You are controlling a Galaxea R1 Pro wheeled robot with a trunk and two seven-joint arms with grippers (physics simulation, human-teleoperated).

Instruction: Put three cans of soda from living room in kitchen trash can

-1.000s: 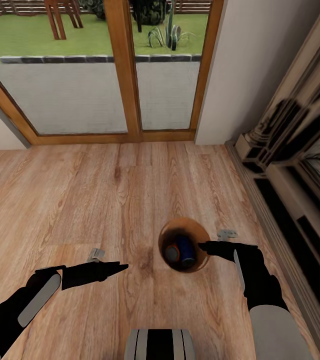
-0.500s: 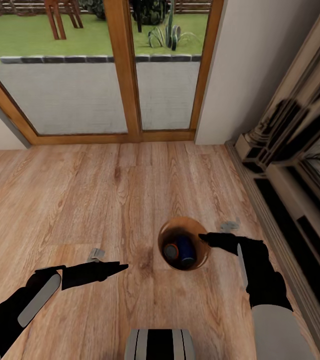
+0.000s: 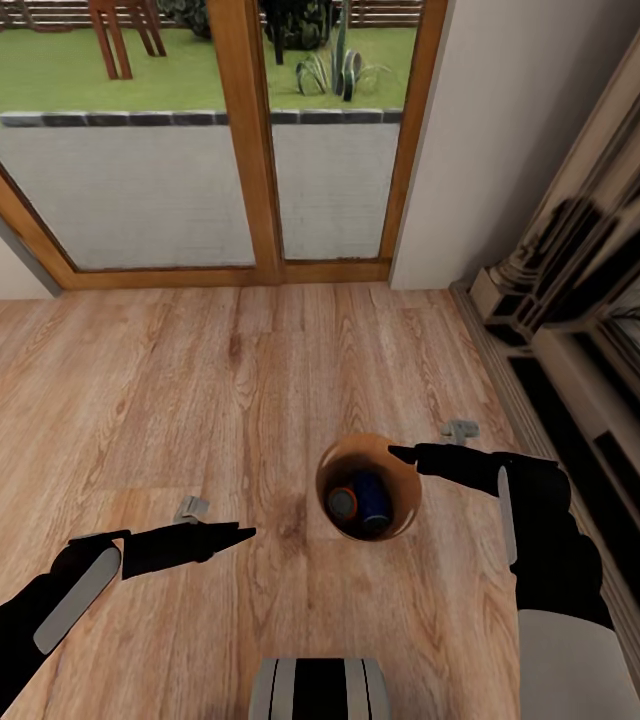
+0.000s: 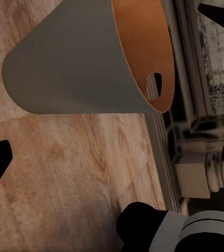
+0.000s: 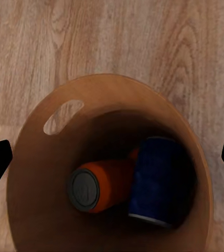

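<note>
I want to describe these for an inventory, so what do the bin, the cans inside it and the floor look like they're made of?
The bin: smooth copper-brown inside, matte grey outside in the left wrist view; perhaps plastic or coated metal. The orange can and blue can: probably painted metal, judging by the grey end cap. The floor: light wood planks with visible grain.

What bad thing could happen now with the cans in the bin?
The right gripper hangs just over the trash can rim; pulling back low, it might clip the rim and tip the bin. I see one orange can and the blue can inside, so the third may be hidden or missed.
</note>
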